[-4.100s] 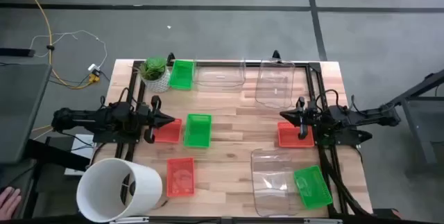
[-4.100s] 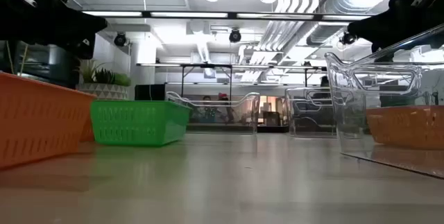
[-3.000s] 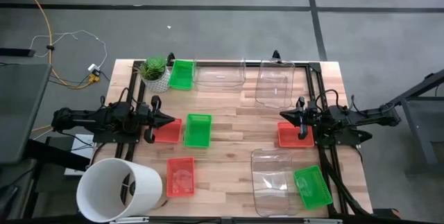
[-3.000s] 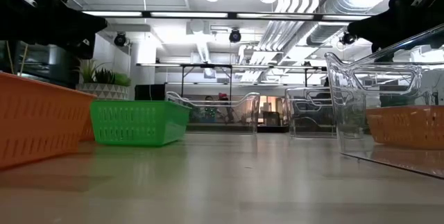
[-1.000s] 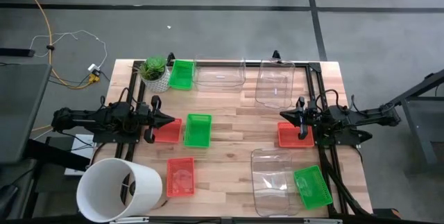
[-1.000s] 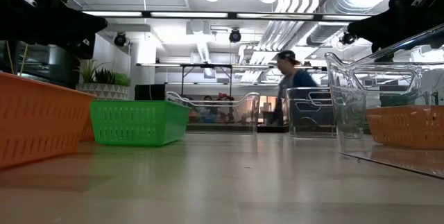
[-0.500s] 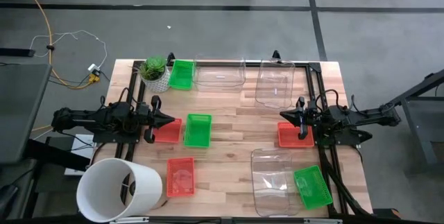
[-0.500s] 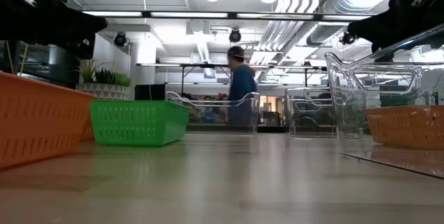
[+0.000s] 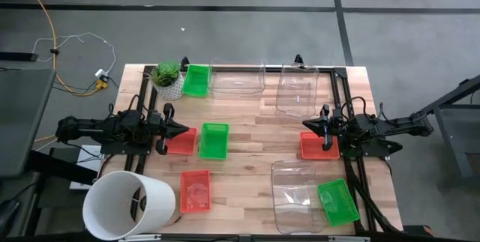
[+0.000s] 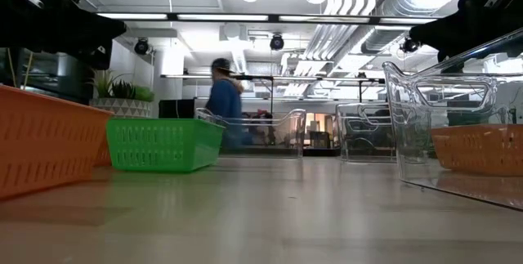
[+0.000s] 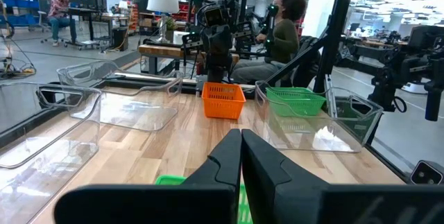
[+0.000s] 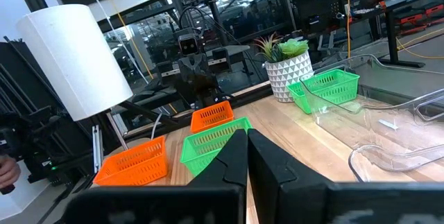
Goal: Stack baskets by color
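Note:
Three red baskets stand on the table: one (image 9: 180, 141) under my left gripper (image 9: 186, 129), one (image 9: 313, 146) under my right gripper (image 9: 304, 126), one (image 9: 195, 191) near the front. Green baskets stand at the far left (image 9: 196, 80), at mid-table (image 9: 214, 140) and at the near right (image 9: 337, 201) beside a clear tub (image 9: 292, 197). Two more clear tubs (image 9: 238, 81) (image 9: 296, 92) rest along the far edge. Both grippers are shut, point level toward the table's middle above the baskets, and touch nothing; their closed fingertips show in the wrist views (image 11: 241, 148) (image 12: 246, 141).
A potted plant (image 9: 168, 77) stands at the far left corner. A lamp with a big white shade stands at the near left corner. Bare wood (image 9: 255, 133) lies between the two grippers. A person (image 10: 222, 100) shows in the room beyond the far edge.
Neither arm nor any basket has moved. In the room beyond the table a person has walked across the low view from its right toward its left.

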`<state>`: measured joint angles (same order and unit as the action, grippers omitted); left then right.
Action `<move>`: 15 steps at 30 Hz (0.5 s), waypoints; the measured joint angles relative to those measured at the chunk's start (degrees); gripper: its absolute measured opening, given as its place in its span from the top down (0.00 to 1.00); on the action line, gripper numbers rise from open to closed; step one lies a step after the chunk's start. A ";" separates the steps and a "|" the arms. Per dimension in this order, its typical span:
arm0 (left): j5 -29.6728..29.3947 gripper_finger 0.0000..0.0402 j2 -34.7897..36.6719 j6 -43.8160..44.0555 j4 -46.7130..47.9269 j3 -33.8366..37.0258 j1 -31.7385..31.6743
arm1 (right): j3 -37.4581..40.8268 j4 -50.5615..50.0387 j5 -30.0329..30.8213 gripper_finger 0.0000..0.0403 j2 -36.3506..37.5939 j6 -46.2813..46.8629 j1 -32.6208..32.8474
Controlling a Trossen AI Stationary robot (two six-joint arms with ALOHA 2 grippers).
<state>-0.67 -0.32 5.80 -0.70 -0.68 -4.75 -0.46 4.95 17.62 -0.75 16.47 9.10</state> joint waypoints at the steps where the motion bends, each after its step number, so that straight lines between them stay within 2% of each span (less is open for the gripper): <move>1: 0.00 1.00 -0.02 0.00 0.01 0.00 0.01 | 0.00 0.00 -0.01 1.00 0.02 0.00 -0.01; 8: -1.66 1.00 -0.04 0.04 -1.41 0.01 0.01 | 0.01 0.00 -0.01 1.00 0.01 0.00 0.00; 15: -5.83 0.96 -2.67 -0.43 -12.03 -0.03 0.02 | 0.01 0.00 -0.01 1.00 0.00 0.00 -0.02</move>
<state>-6.49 -2.99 5.37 -12.73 -0.72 -4.73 -0.45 4.95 17.61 -0.75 16.47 9.08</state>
